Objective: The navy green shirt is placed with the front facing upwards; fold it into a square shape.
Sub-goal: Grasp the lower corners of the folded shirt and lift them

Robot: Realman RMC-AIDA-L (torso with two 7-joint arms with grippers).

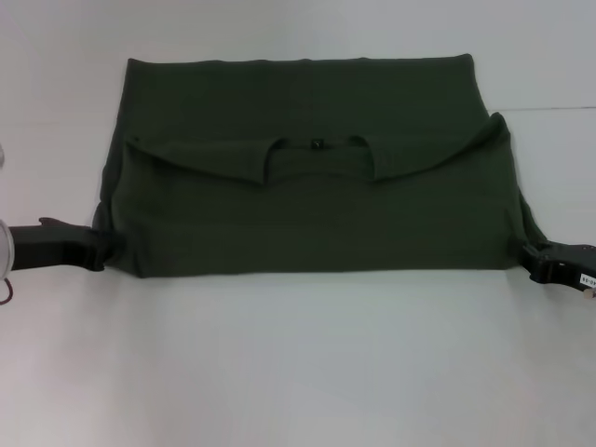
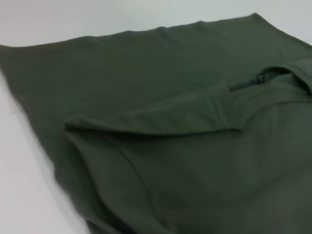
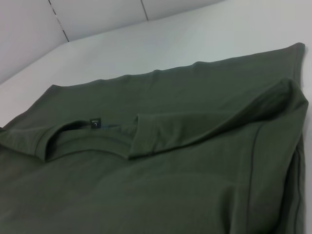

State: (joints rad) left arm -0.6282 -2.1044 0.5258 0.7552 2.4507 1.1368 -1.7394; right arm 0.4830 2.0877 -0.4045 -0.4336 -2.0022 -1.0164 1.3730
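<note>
Shirt (image 1: 307,205): half-folded on bench (image 1: 298,372)
Left pincer (image 1: 101,250): at shirt's left corner, gripping it
Right pincer (image 1: 529,256): at right corner, grip cannot be told
Fold: corners to be moved evenly

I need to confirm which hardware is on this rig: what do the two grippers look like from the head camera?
Both are black and blocky. The left gripper leads back to a pale rounded arm segment with a thin reddish cable below it. The right gripper carries a small white label with dark print. Each sits at an edge of the navy green shirt.
</note>
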